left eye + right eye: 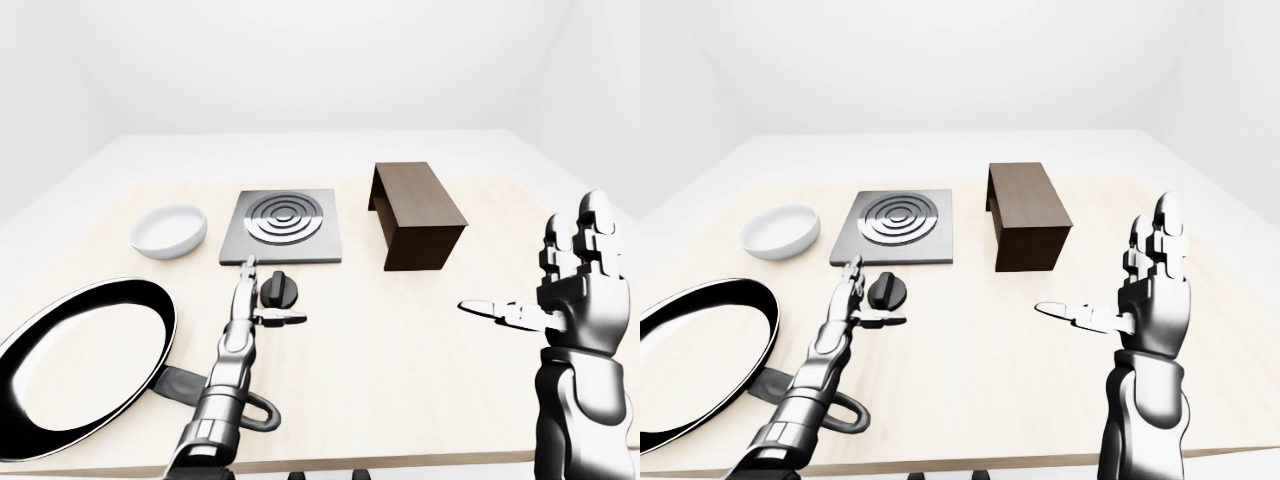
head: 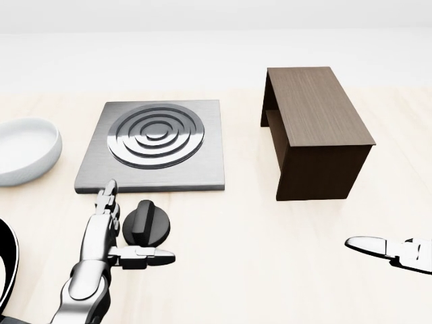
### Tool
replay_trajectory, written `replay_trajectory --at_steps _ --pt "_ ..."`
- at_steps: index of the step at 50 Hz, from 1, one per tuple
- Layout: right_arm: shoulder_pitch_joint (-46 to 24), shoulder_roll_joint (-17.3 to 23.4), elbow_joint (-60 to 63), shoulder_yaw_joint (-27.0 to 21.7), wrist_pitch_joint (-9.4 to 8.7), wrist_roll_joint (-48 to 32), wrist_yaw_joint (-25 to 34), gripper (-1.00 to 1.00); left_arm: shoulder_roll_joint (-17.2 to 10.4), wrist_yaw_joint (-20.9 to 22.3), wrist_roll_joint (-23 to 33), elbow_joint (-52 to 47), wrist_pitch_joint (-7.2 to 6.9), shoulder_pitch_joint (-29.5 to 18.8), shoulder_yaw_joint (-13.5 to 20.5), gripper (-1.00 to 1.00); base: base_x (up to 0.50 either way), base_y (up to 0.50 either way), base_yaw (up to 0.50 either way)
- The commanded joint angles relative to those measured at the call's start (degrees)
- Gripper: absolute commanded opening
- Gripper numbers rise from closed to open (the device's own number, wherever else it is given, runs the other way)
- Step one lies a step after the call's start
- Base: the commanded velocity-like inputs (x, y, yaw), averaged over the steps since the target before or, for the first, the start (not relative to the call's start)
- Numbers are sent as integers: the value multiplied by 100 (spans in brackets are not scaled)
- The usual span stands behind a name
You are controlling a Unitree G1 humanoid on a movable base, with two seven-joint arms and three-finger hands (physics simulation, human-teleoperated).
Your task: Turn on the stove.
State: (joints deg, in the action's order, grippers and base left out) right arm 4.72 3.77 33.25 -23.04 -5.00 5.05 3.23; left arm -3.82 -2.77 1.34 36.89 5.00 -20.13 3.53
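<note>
- Left-eye view — the knob [image 1: 279,289] sits just below the stove [image 1: 283,226], on the table [image 1: 400,360]. It looks a small, rigid dial with a raised ridge; I judge it light to turn, best pinched across that ridge.
- Head view — the left hand [image 2: 116,233] lies just left of the knob, fingers spread, thumb reaching under it; contact is unclear, nothing gripped.
- Right-eye view — the right hand [image 1: 1140,295], well right of the knob, is raised, spread wide and empty.
</note>
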Motion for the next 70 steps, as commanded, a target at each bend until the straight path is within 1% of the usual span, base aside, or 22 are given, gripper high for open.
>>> replay_trajectory --at_steps 1,26,29,37,44,55,70 --pt "-6 2 -60 20 0 -21 -10 100 33 22 39 451 0 -68 -43 100 0 0 0" --pt "13 -7 -55 15 0 -19 2 100 42 12 41 516 0 -65 -41 100 0 0 0" --pt "10 -3 -49 14 0 -17 1 100 44 15 37 418 0 -31 -46 100 0 0 0" --pt "22 -6 -27 9 0 -11 7 100 60 43 15 -308 0 184 -57 100 0 0 0" --pt "12 -6 -41 10 0 -14 2 100 75 51 32 -276 0 195 -64 100 0 0 0" --pt "12 4 -68 0 0 0 2 100 165 103 91 -789 0 431 -159 100 0 0 0" --pt "-7 11 -41 4 0 -9 -4 100 279 156 207 -1075 0 638 -278 100 0 0 0"
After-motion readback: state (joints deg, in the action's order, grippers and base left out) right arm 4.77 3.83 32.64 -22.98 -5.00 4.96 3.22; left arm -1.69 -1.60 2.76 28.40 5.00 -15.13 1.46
